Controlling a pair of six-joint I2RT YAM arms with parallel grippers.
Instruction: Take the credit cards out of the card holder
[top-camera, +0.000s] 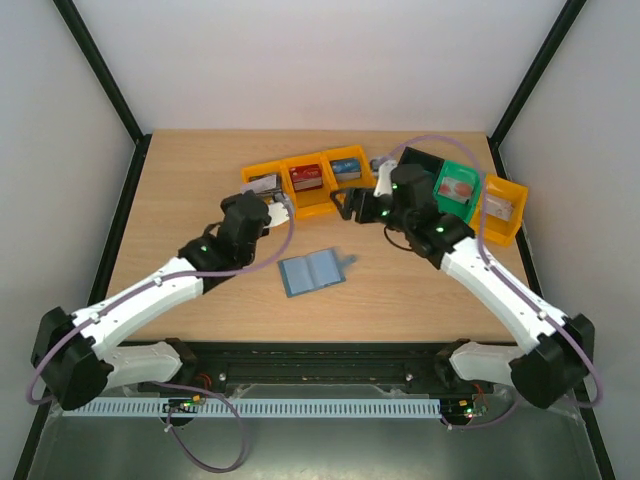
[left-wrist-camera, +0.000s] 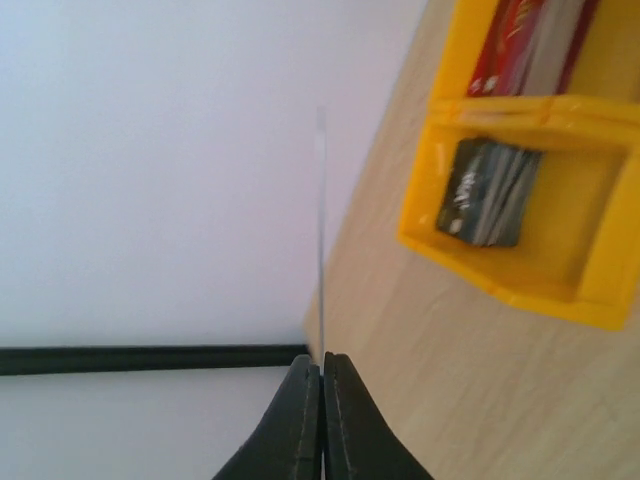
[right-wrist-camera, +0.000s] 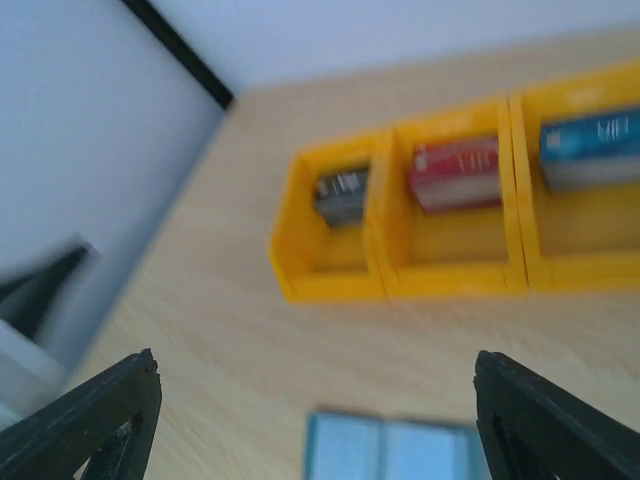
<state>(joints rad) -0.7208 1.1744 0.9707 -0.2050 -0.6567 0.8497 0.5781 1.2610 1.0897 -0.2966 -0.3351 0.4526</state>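
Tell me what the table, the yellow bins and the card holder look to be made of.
Table: pale wood or wood-look laminate, matte, grain lines visible.
Yellow bins: moulded plastic, smooth, slightly glossy, uniform colour.
Card holder: soft-looking teal-blue, perhaps vinyl or faux leather; its pale inner sleeves are likely clear plastic film.

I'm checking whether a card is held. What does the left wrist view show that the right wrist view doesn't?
Only the left wrist: the left gripper shut on a thin card seen edge-on. Only the right wrist: the right gripper open, the card holder lying open, and blue cards in a third bin. Both: the yellow bins holding dark cards and red cards.
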